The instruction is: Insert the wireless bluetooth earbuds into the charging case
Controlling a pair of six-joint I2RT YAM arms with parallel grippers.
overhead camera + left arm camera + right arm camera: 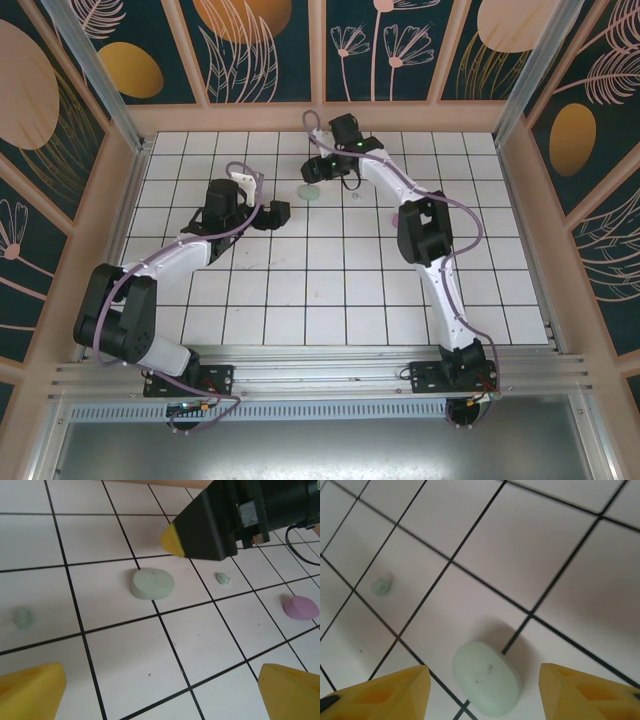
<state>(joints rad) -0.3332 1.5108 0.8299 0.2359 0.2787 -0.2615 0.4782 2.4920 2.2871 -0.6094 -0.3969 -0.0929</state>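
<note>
white arms [175, 258], black joints [425, 232], lilac cables [476, 228]; left pincer [160, 695] and right pincer [485, 695] carry yellow wedge fingers [590, 690].

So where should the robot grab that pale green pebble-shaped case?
Across its shorter width, pinching the two long sides, coming straight down from above. The mint case lies flat on the tile, low and rounded, so a sideways approach would probably slip off. The right gripper hangs open with a finger each side.
</note>
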